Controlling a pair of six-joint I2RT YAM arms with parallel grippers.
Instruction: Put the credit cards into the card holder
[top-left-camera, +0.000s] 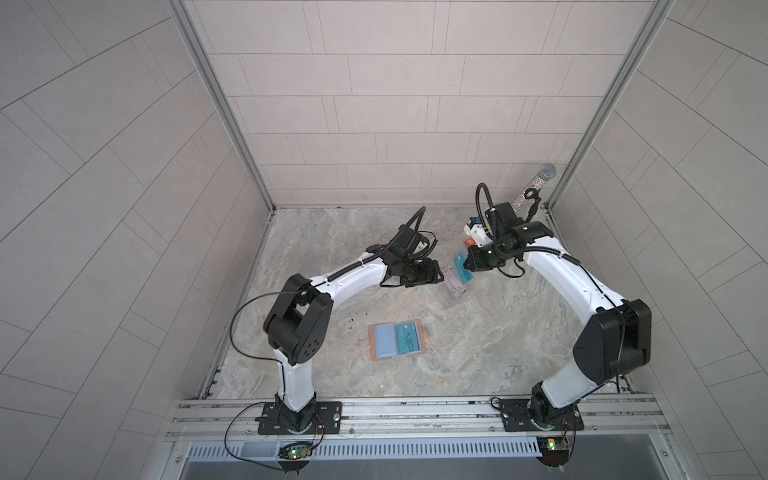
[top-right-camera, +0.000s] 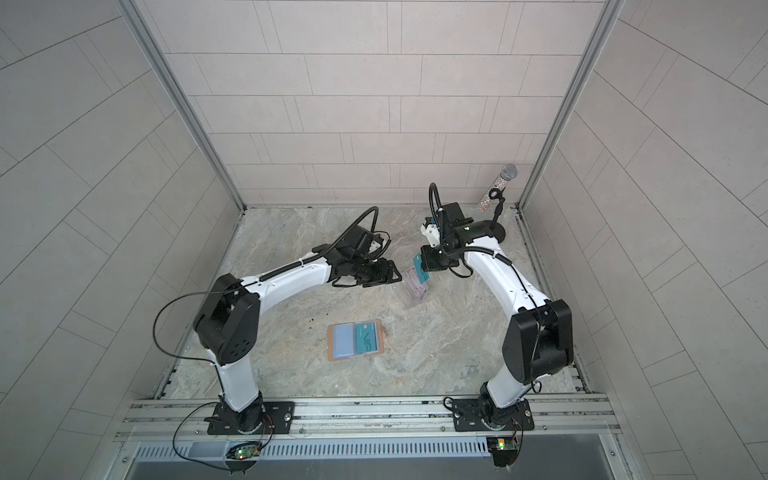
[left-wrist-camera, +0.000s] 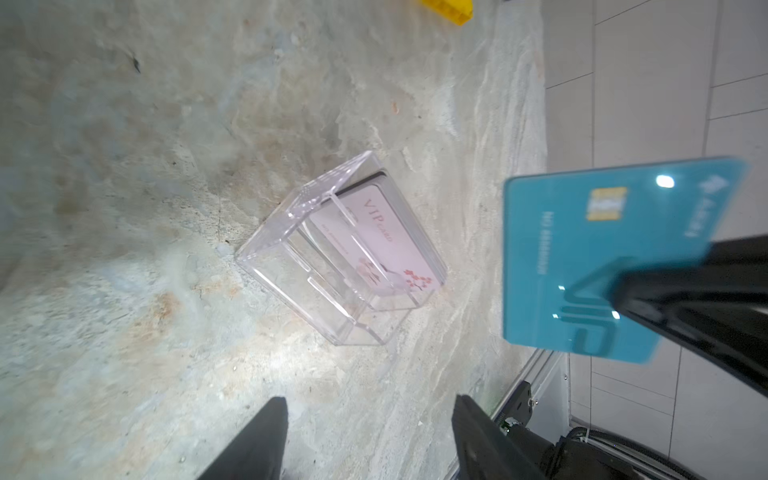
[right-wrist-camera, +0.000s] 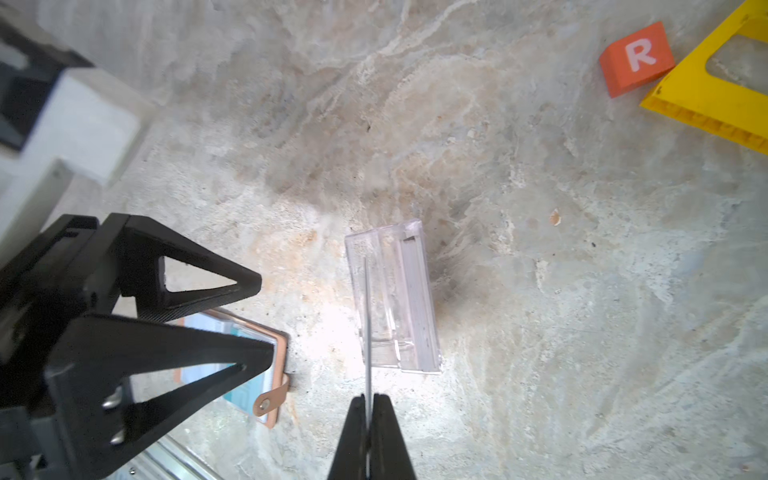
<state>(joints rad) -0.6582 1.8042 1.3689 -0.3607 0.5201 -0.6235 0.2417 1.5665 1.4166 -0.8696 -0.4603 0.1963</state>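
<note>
The card holder (top-left-camera: 397, 341) lies open on the marble table with a teal VIP card (top-left-camera: 409, 337) in its right-hand sleeve; its tan snap tab (right-wrist-camera: 270, 400) shows in the right wrist view. My right gripper (right-wrist-camera: 369, 399) is shut on a second teal card (left-wrist-camera: 582, 257), which it holds on edge above the clear acrylic stand (top-left-camera: 455, 289). Pale lilac credit cards (left-wrist-camera: 374, 245) lean inside that stand. My left gripper (left-wrist-camera: 370, 400) hangs open and empty just left of the stand, close to the held card (top-left-camera: 462, 270).
An orange block marked R (right-wrist-camera: 638, 58) and a yellow frame piece (right-wrist-camera: 715, 91) lie behind the stand. A glittery microphone (top-left-camera: 536, 187) stands in the back right corner, with a black stand (top-left-camera: 476, 230) beside the right arm.
</note>
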